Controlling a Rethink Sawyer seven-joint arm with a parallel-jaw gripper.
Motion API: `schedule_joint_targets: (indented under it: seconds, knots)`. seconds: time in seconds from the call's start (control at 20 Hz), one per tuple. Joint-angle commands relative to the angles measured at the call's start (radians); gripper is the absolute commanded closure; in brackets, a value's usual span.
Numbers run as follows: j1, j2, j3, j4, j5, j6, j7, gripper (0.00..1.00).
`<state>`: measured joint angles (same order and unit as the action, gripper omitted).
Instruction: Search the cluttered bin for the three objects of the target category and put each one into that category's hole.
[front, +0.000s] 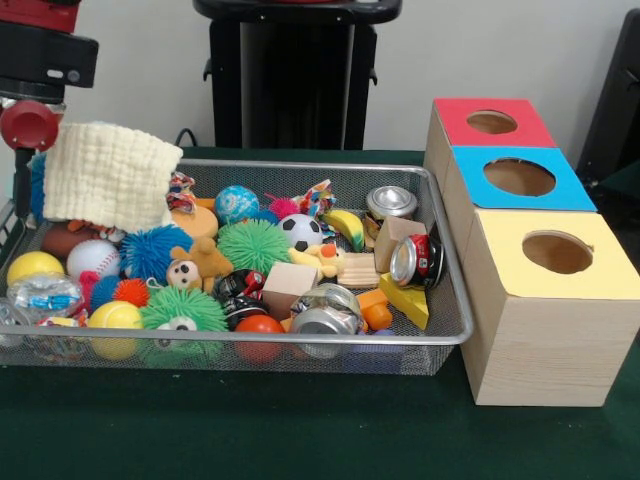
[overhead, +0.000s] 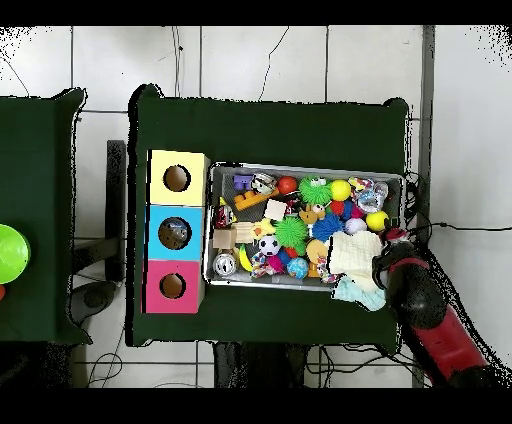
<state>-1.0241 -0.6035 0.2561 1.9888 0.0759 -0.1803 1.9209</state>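
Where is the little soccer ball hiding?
In the front view the soccer ball sits mid-bin, between the green spiky ball and the banana.

wall (front: 130, 60) – pale | floor (overhead: 280, 60) – white tiles | table (front: 300, 440) – dark green

red arm (overhead: 440, 318) lowered, gripper apparently hidden

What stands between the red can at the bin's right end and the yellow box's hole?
Only the bin's wire end wall stands between the red can and the yellow box, so the can must be lifted over it. The hole on top is open and nothing covers it.
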Motion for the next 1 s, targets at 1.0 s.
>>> schedule_joint_targets:
  seconds: [1.0]
  knots:
    - [-0.113, 0.012, 0.201, 0.084, -0.025, -0.039, 0.264, 0.0]
